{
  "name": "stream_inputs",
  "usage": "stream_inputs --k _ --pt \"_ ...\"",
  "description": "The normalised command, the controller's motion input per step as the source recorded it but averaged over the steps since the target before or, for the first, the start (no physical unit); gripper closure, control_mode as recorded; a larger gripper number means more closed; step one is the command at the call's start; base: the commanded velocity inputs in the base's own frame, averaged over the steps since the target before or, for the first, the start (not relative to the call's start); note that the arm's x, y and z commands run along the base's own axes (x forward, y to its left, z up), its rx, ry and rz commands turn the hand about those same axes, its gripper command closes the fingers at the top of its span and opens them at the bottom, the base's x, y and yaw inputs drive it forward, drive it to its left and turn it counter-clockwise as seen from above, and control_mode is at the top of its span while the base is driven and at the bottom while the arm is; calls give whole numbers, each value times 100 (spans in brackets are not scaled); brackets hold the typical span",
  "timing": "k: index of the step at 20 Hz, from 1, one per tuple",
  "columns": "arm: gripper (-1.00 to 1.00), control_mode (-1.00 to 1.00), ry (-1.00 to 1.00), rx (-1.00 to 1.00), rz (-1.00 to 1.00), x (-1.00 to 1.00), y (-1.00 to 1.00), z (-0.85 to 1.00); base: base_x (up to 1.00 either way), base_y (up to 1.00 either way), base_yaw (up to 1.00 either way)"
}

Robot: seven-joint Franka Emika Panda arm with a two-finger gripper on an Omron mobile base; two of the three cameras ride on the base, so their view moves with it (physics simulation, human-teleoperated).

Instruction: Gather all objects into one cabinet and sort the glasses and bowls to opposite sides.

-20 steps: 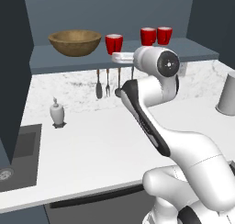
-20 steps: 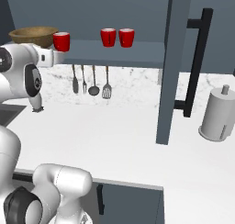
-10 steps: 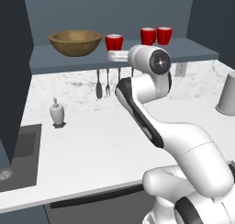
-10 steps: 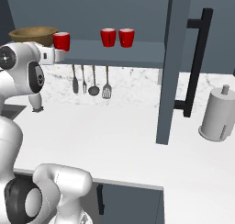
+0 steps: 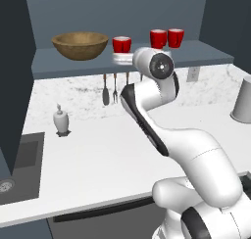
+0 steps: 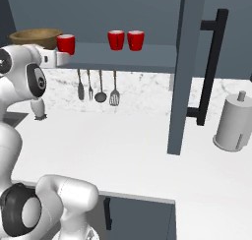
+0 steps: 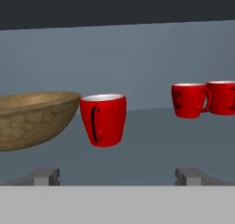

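A wide brown wooden bowl (image 5: 80, 44) (image 6: 34, 36) (image 7: 32, 120) sits at the left of the dark blue cabinet shelf (image 5: 206, 59) (image 6: 152, 54) (image 7: 151, 140). One red cup (image 5: 121, 43) (image 6: 66, 43) (image 7: 103, 120) stands right against the bowl's rim. Two more red cups (image 5: 158, 38) (image 5: 175, 37) (image 6: 116, 39) (image 6: 135, 40) (image 7: 189, 100) (image 7: 225, 97) stand side by side further right. My gripper (image 5: 122, 58) (image 6: 55, 58) (image 7: 117, 177) is open at the shelf's front edge, just before the cup by the bowl, holding nothing.
Metal utensils (image 5: 115, 83) (image 6: 98, 86) hang under the shelf. A white soap dispenser (image 5: 61, 120) (image 6: 38, 108) stands on the counter left. The open cabinet door (image 6: 184, 72) with black handle juts out; a paper roll (image 6: 232, 126) stands beyond it.
My hand has crept a little further toward the cup beside the bowl, the arm's upper joint shifting slightly left. The cups and the bowl have stayed put.
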Motion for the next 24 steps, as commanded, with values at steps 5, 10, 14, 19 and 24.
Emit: stream_inputs --k 5,10,14,19,24 --pt "-100 -100 0 -5 -6 6 17 13 0 0 0" --pt "-100 -100 0 -2 -1 23 6 2 0 0 0" --pt "-100 -100 0 0 0 36 1 0 0 0 0" --pt "-100 -100 0 0 0 24 7 5 0 0 0" --pt "-100 -100 0 0 0 11 11 1 0 0 0"
